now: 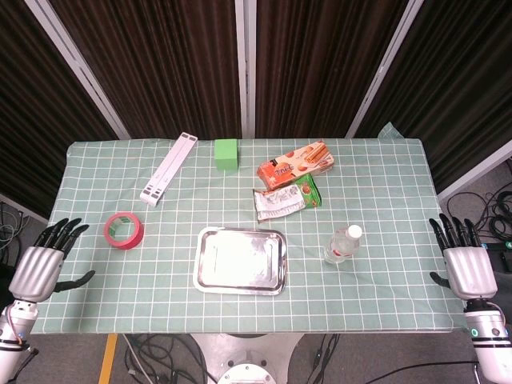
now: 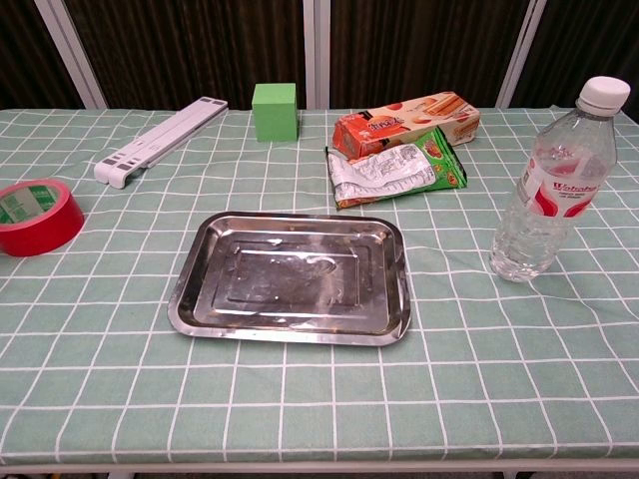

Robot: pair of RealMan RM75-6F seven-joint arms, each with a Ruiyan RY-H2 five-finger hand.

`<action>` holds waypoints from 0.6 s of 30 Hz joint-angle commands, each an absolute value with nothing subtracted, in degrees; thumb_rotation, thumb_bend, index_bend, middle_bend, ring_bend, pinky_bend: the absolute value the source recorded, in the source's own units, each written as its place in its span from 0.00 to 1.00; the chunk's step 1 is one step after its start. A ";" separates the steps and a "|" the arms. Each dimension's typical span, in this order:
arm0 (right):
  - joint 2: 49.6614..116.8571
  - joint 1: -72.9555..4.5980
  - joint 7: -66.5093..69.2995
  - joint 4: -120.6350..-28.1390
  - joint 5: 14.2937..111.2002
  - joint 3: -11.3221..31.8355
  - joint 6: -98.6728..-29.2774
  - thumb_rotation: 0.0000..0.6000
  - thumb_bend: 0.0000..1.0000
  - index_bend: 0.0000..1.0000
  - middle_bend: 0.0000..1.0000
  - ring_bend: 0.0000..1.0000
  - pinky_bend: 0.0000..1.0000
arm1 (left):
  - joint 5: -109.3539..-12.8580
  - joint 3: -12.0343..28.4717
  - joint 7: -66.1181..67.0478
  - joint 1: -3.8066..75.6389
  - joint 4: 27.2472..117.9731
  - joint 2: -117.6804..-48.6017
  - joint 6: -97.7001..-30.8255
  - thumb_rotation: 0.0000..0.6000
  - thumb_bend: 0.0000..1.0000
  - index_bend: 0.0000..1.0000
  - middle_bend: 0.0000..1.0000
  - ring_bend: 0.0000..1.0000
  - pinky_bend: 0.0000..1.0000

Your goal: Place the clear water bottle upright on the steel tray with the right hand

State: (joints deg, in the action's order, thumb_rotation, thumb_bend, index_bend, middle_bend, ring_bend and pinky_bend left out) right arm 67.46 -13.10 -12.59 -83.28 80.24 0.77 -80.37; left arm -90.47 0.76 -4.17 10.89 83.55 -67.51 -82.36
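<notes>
The clear water bottle [image 1: 343, 245] [image 2: 553, 183] stood upright with its white cap on, a red-and-white label round its middle, well to the left of the right hand [image 1: 468, 266], apart from it. The steel tray [image 1: 210, 276] [image 2: 191, 295], shiny, rectangular and empty, lay flat farther left, beyond the bottle.

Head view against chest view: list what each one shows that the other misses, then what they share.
Only the head view shows the left robot hand and right robot hand, both open and empty at the table's side edges, plus the cables on the floor.

Only the chest view lets you see the red print on the bottle's label.

Both show the water bottle standing upright on the table beside the empty steel tray, the red tape roll, green block, white rack and two snack packs.
</notes>
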 commanded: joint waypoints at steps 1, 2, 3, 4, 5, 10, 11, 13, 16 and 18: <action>67.46 -13.15 -12.87 -83.48 80.67 1.06 -80.17 1.00 0.00 0.00 0.02 0.00 0.00 | -90.13 0.91 -4.38 11.06 83.43 -67.60 -81.99 0.76 0.22 0.18 0.19 0.10 0.17; 67.41 -13.20 -12.77 -83.64 80.88 1.14 -80.08 1.00 0.00 0.00 0.02 0.00 0.00 | -90.08 0.92 -4.35 11.09 83.47 -67.60 -81.93 0.75 0.22 0.18 0.19 0.10 0.17; 67.37 -13.23 -12.40 -83.84 81.23 1.24 -80.08 1.00 0.00 0.00 0.02 0.00 0.00 | -90.06 0.91 -4.28 11.07 83.56 -67.58 -81.95 0.75 0.22 0.18 0.19 0.10 0.17; 67.37 -13.24 -11.88 -83.94 81.48 1.34 -80.10 1.00 0.00 0.00 0.02 0.00 0.00 | -90.08 0.89 -4.20 11.02 83.67 -67.58 -82.04 0.75 0.22 0.18 0.19 0.10 0.17; 67.42 -13.21 -11.05 -84.09 81.67 1.46 -80.10 1.00 0.00 0.00 0.03 0.00 0.00 | -90.13 0.88 -4.16 10.95 83.83 -67.56 -82.22 0.75 0.22 0.18 0.19 0.10 0.17; 67.43 -13.32 -5.15 -84.82 80.96 2.26 -78.21 1.00 0.00 0.00 0.05 0.00 0.00 | -90.33 1.03 -4.14 10.84 84.41 -67.07 -82.82 0.75 0.22 0.18 0.19 0.10 0.17; 67.49 -13.44 -3.37 -84.90 80.46 2.47 -77.29 1.00 0.00 0.00 0.05 0.00 0.00 | -90.21 1.08 -4.34 10.87 84.42 -66.94 -82.76 0.75 0.22 0.18 0.19 0.10 0.17; 67.45 -13.71 1.57 -85.51 79.50 2.72 -75.04 1.00 0.00 0.00 0.05 0.00 0.00 | -90.05 1.12 -4.66 10.93 84.42 -66.82 -82.57 0.75 0.22 0.18 0.19 0.10 0.17; 67.77 -14.32 16.86 -85.91 79.52 3.12 -70.98 1.00 0.00 0.00 0.05 0.00 0.00 | -90.12 0.94 -5.12 10.87 84.17 -66.85 -82.50 0.75 0.22 0.18 0.19 0.10 0.17; 68.67 -15.03 30.41 -84.89 81.34 3.32 -68.83 1.00 0.00 0.00 0.05 0.00 0.00 | -90.33 0.87 -5.41 10.90 83.71 -67.16 -82.55 0.75 0.22 0.18 0.19 0.10 0.17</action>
